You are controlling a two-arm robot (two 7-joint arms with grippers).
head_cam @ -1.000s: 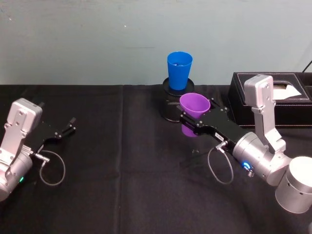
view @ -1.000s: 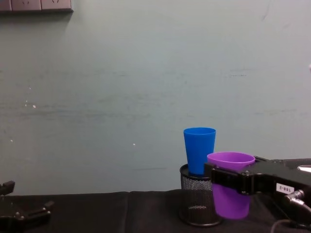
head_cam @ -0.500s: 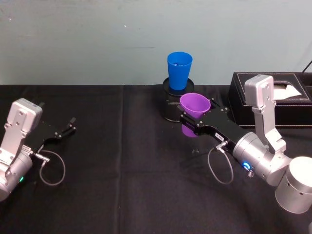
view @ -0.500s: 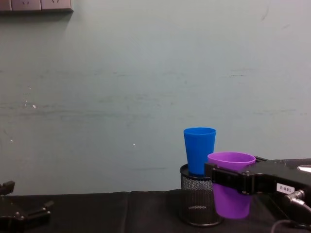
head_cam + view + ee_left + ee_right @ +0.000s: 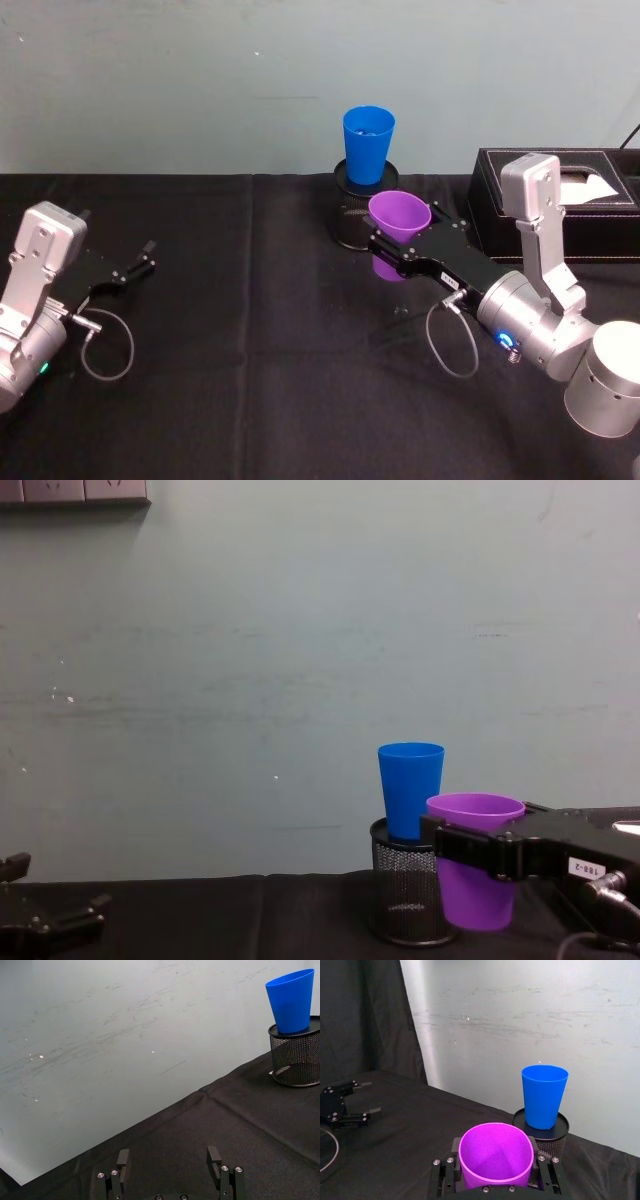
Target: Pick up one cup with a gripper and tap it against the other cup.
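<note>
My right gripper is shut on the purple cup, holding it upright above the black cloth, just in front of the mesh holder. From the side, the purple cup hangs a little right of and below the blue cup, with no gap showing between them. The blue cup stands upright on top of the black mesh holder at the back. In the right wrist view the purple cup sits between the jaws, the blue cup beyond it. My left gripper rests open at the far left.
A black box with a white patch stands at the back right, close behind my right arm. A loose cable loop lies by the left arm. The black cloth spans the table up to the pale wall.
The purple cup in my right gripper has barely shifted, staying just beside the blue cup. The left arm has not moved.
</note>
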